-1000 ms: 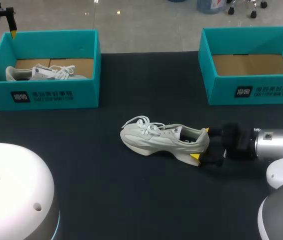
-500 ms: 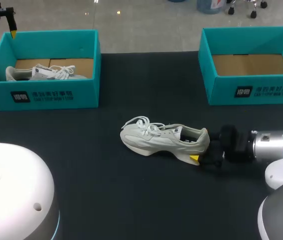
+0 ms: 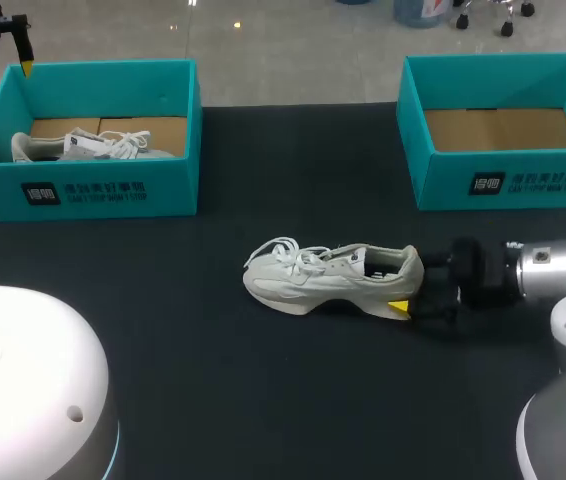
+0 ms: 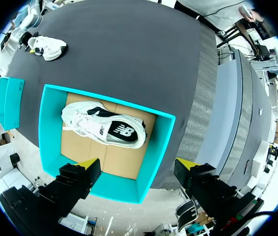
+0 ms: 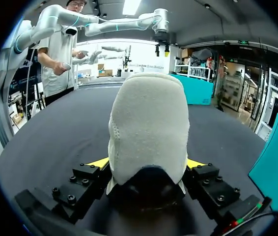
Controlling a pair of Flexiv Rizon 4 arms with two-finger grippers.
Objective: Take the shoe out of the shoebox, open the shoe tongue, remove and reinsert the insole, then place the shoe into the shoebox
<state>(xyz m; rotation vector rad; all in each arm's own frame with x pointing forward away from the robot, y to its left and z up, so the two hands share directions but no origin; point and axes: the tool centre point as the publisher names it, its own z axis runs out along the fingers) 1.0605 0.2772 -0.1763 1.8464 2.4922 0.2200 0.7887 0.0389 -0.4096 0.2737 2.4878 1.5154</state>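
A white shoe (image 3: 318, 280) lies on its sole in the middle of the black table, toe pointing left. My right gripper (image 3: 410, 286) comes in from the right and is shut on its heel. In the right wrist view the heel (image 5: 149, 123) fills the space between the two yellow-tipped fingers (image 5: 98, 162), which press on it from both sides. My left gripper (image 4: 138, 164) hangs open high above the left teal shoebox (image 4: 48, 132), which holds a second white shoe (image 4: 104, 125). In the head view both fingertips of the left gripper (image 3: 25, 62) show, behind that box (image 3: 83, 195).
An open teal shoebox (image 3: 503, 185) with a bare cardboard floor stands at the back right. The second shoe (image 3: 73, 146) lies in the left box. A large white robot body (image 3: 23, 390) covers the front left corner.
The right fingers have come together on the heel. The shoe has shifted a little to the right and turned slightly, and the gripper has drawn back with it.
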